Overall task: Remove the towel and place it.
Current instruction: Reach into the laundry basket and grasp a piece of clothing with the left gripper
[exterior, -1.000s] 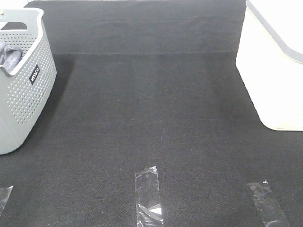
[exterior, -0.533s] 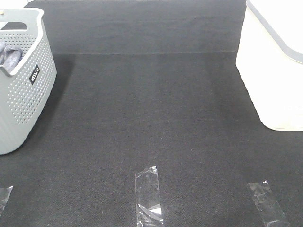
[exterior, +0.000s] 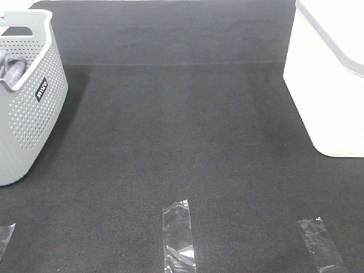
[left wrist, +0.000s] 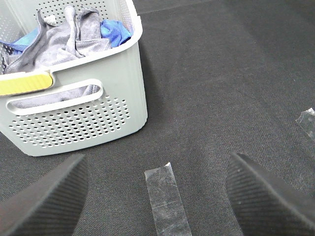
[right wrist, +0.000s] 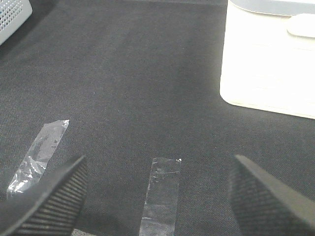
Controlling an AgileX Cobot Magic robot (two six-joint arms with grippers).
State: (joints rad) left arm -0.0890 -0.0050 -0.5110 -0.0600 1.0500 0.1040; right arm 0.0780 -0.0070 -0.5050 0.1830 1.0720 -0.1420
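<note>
Black ribbed pads (left wrist: 44, 196) spread wide on both arms, nothing held; the towel (left wrist: 64, 44) lies crumpled in the basket (left wrist: 78, 123)
Left gripper (left wrist: 157, 201) hovers over the dark mat (exterior: 182, 125) just short of the basket, right gripper (right wrist: 157, 201) near the white bin (right wrist: 266, 64). Towel judged soft, light and limp, likely to trail. Best pinched at a raised fold on top, clear of the blue cloth (left wrist: 114, 32) tangled with it. Black tag (exterior: 41, 89) on the basket side: white letters too small to read. Yellow strip (left wrist: 24, 84) on the handle shows no writing
</note>
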